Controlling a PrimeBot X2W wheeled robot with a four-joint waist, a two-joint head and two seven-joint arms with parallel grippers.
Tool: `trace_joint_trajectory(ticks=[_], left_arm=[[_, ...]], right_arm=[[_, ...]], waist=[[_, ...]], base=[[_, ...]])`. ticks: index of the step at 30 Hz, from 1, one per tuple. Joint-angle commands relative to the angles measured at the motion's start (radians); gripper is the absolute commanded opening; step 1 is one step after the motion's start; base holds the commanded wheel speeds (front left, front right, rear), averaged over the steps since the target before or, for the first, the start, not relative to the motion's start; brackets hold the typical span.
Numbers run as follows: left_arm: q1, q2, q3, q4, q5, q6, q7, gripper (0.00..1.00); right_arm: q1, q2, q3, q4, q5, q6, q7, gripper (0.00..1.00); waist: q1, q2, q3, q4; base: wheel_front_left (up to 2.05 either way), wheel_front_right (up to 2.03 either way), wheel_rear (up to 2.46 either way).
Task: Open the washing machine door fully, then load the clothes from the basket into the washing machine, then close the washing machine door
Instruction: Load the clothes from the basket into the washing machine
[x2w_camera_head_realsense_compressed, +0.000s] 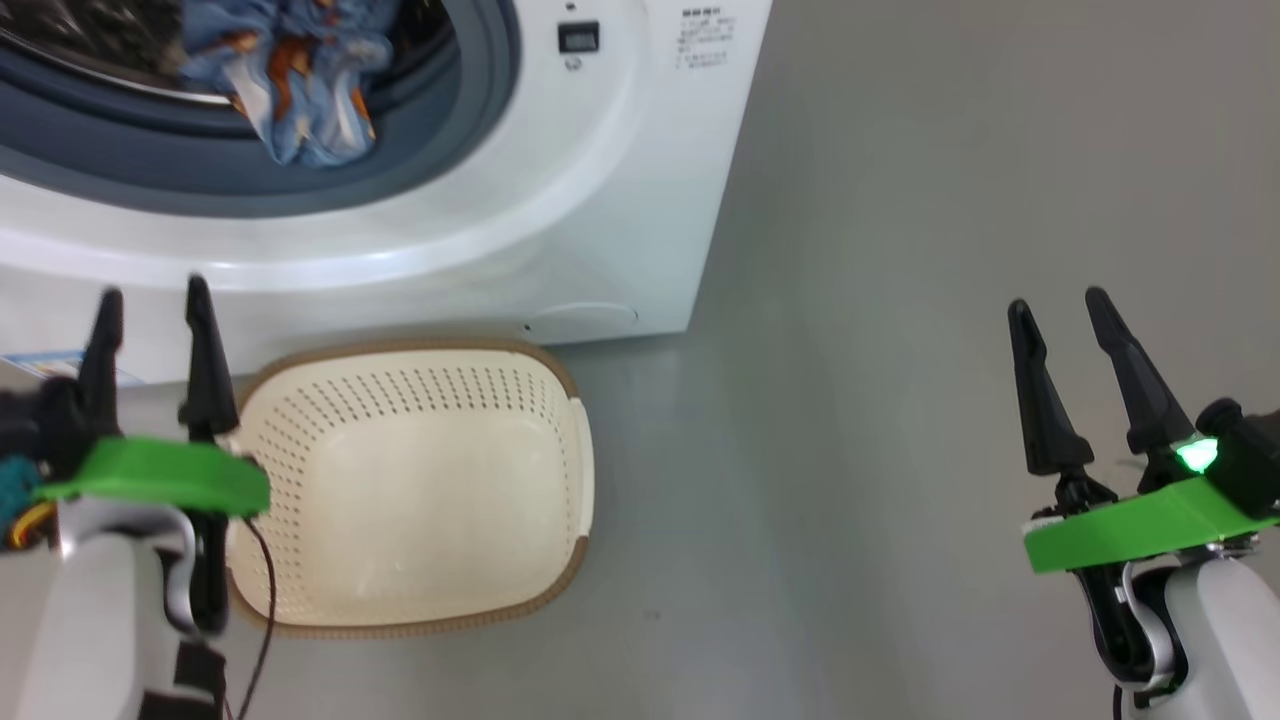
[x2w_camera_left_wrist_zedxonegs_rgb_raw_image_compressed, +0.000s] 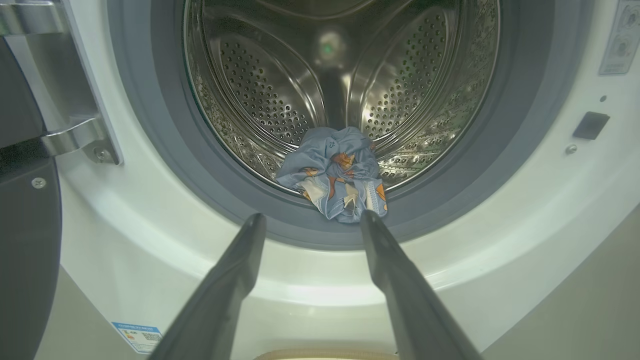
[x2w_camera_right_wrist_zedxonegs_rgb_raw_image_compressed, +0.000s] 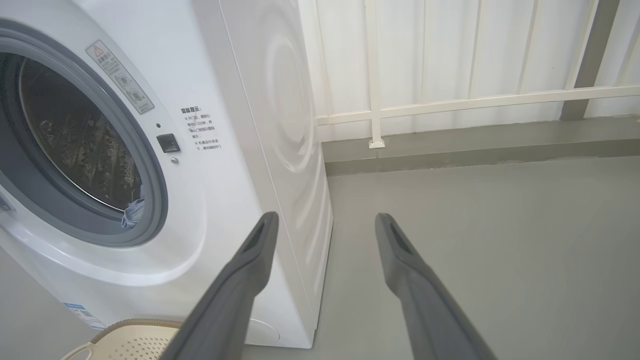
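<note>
The washing machine (x2w_camera_head_realsense_compressed: 600, 200) stands with its round mouth uncovered. Light-blue clothes (x2w_camera_head_realsense_compressed: 290, 80) with orange figures lie bunched at the drum's front lip, partly over the grey gasket (x2w_camera_left_wrist_zedxonegs_rgb_raw_image_compressed: 225, 200); the left wrist view shows the same clothes (x2w_camera_left_wrist_zedxonegs_rgb_raw_image_compressed: 337, 172). The cream basket (x2w_camera_head_realsense_compressed: 420, 480) sits on the floor before the machine, nothing inside it. The washing machine door (x2w_camera_left_wrist_zedxonegs_rgb_raw_image_compressed: 25, 200) is swung aside at the left, only its dark edge and hinge showing. My left gripper (x2w_camera_head_realsense_compressed: 155, 300) hangs open over the basket's left rim. My right gripper (x2w_camera_head_realsense_compressed: 1060, 300) is open above bare floor, far right.
Grey floor (x2w_camera_head_realsense_compressed: 900, 400) spreads to the right of the machine. A white railing and panelled wall (x2w_camera_right_wrist_zedxonegs_rgb_raw_image_compressed: 450, 75) stand behind it, with a low grey kerb along the base.
</note>
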Motion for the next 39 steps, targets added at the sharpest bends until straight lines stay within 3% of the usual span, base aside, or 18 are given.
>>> trace_joint_trajectory(ticks=[1,25,39], left_arm=[[0.037,0.029,0.025,-0.042,-0.008,-0.004,-0.006,1.00],[0.418,-0.003,0.044,-0.253,-0.027,-0.004,-0.006,1.00],[0.472,0.000,0.035,-0.285,-0.049,-0.004,-0.006,1.00]], right_arm=[[0.026,-0.019,0.011,-0.019,-0.010,0.004,-0.008,1.00],[0.200,-0.020,-0.035,-0.014,-0.011,0.004,-0.008,1.00],[0.223,-0.017,-0.035,-0.017,-0.013,0.004,-0.008,1.00]], waist=[[0.0001,0.0000,-0.051,0.022],[0.0001,0.0000,-0.244,0.046],[0.0001,0.0000,-0.271,0.044]], base=[[0.00,0.00,0.00],[0.00,0.00,0.00],[0.00,0.00,0.00]])
